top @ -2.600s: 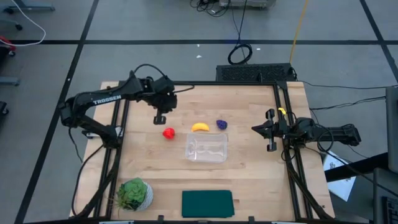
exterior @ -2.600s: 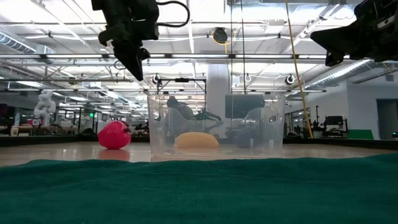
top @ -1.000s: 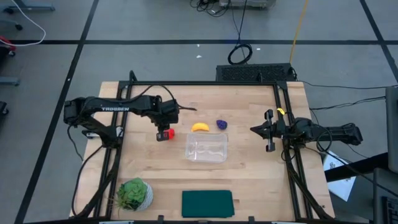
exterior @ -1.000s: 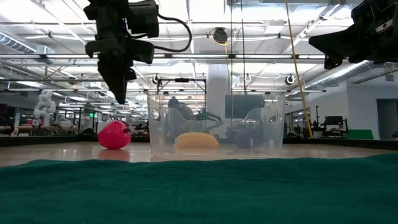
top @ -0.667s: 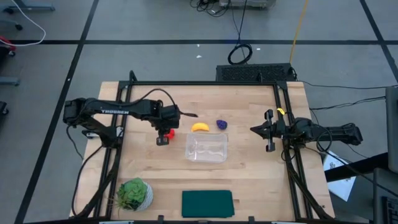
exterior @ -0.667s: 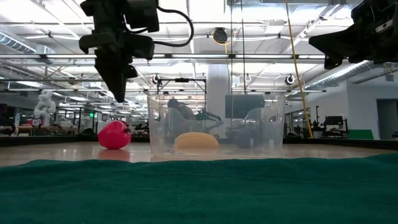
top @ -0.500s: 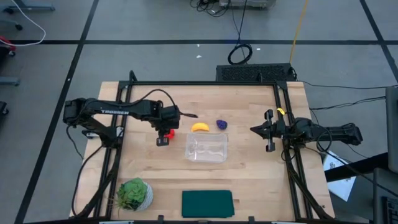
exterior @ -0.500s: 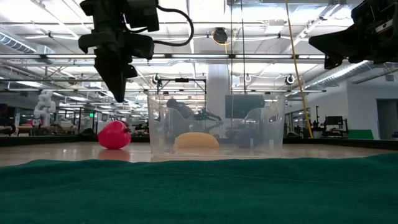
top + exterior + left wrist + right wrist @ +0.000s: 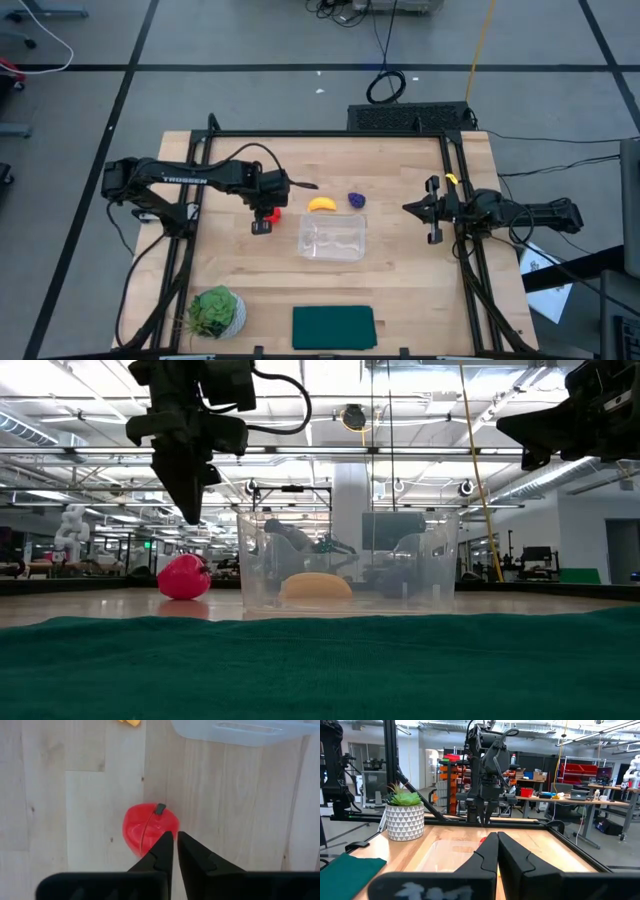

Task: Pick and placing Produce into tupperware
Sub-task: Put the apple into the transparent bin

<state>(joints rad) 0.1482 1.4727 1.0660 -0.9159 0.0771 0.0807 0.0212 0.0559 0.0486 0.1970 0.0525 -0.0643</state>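
The red round fruit [image 9: 271, 212] lies on the wooden table left of the clear tupperware [image 9: 332, 238]; it also shows in the left wrist view [image 9: 147, 826] and the low view [image 9: 184, 577]. The yellow banana [image 9: 322, 204] and the purple grape cluster [image 9: 356, 200] lie just beyond the tupperware's far side. My left gripper [image 9: 190, 512] hangs barely open, fingers pointing down, a short way above the red fruit, touching nothing; its tips show in its wrist view [image 9: 174, 836]. My right gripper [image 9: 408, 208] waits shut at the table's right edge, above the table.
A potted green plant [image 9: 216, 311] stands at the near left. A dark green flat cloth [image 9: 333, 327] lies at the near edge and fills the low view's foreground [image 9: 320, 665]. Black frame rails run along the table's left, far and right sides.
My left gripper has gone a little toward the table's near edge over the red fruit and then kept still, its fingers just starting to open. The fruit, banana, grapes and tupperware have not moved.
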